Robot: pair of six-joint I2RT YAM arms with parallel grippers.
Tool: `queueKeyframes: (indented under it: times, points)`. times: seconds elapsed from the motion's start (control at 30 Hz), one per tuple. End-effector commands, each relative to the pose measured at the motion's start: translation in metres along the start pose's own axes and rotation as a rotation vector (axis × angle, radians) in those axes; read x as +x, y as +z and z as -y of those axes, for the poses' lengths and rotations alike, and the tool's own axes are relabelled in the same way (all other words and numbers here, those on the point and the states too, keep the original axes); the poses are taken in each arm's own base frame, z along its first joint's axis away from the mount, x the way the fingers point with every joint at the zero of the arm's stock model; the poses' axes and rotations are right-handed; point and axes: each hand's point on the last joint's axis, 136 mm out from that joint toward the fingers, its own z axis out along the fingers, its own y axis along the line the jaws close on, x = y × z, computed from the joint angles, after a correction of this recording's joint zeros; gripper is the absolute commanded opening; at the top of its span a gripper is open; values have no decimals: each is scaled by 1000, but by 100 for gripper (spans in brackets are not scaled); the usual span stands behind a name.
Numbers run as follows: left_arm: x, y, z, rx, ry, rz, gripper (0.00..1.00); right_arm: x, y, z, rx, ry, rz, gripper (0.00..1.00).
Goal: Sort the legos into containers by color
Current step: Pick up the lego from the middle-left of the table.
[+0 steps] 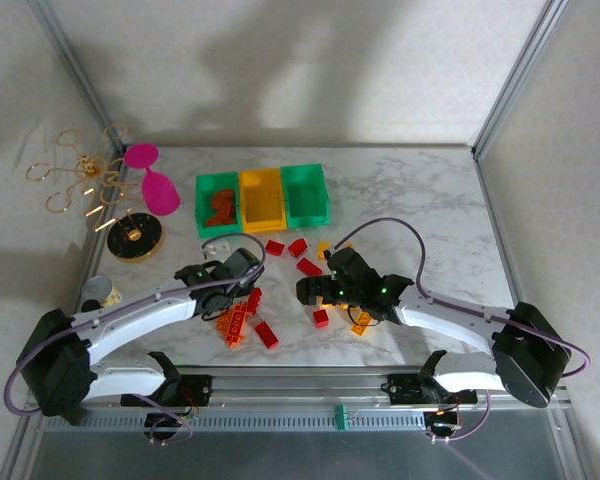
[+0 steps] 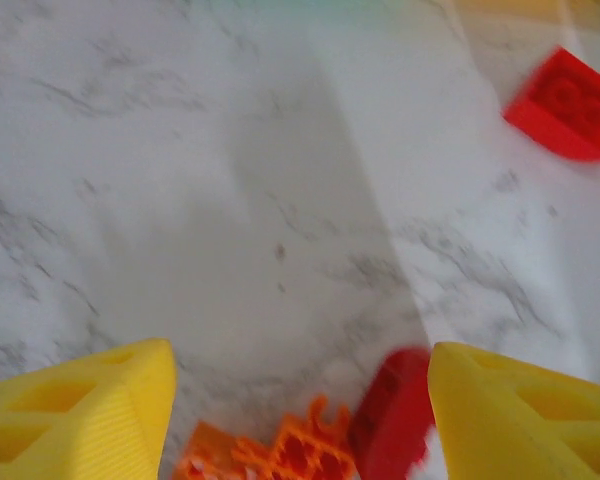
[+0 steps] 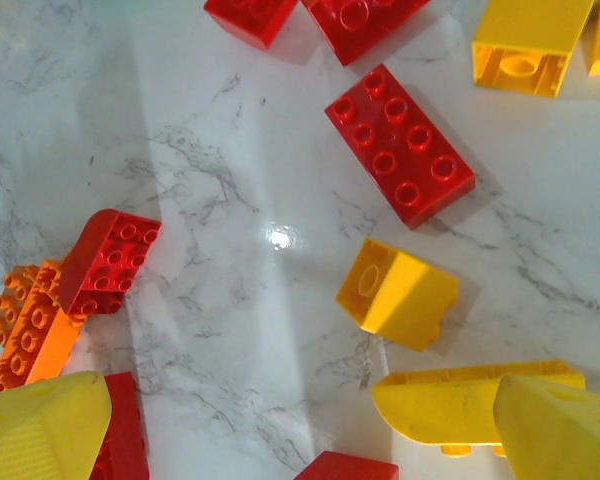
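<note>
Looking from above, the bins [image 1: 262, 175] sit in a row at the back while most bricks [image 1: 308, 266] lie loose in front of them, unsorted. At the left wrist, the left gripper [image 2: 300, 415] hangs open and empty over a red brick [image 2: 390, 415], likely lining up a pick. At the right wrist, the right gripper [image 3: 300, 400] gapes wide, empty, short of a yellow brick [image 3: 397, 293].

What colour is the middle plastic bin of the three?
Yellow; the middle plastic bin shows best from the top external camera.
</note>
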Motion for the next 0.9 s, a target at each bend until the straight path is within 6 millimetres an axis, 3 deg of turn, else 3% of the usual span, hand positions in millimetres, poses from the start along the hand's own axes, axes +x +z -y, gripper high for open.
queueKeyframes:
  times: [0.0,0.1,0.23,0.47,0.63,0.87]
  points:
    - [30,-12,0,27,-21,-70,67,10,-4,0,-6,24,-10,99]
    - [55,-19,-2,23,13,-105,68,13,-5,6,9,35,-7,99]
    - [80,-22,-21,-43,11,-116,69,16,-4,9,15,41,-4,99]
    - [109,-20,-38,-52,-15,-160,75,17,-3,9,14,41,-7,99]
    - [121,-14,-33,0,-46,-191,78,19,-1,10,20,41,-14,99]
    - [123,-6,-32,-15,-36,-172,78,17,-1,9,19,39,-9,99]
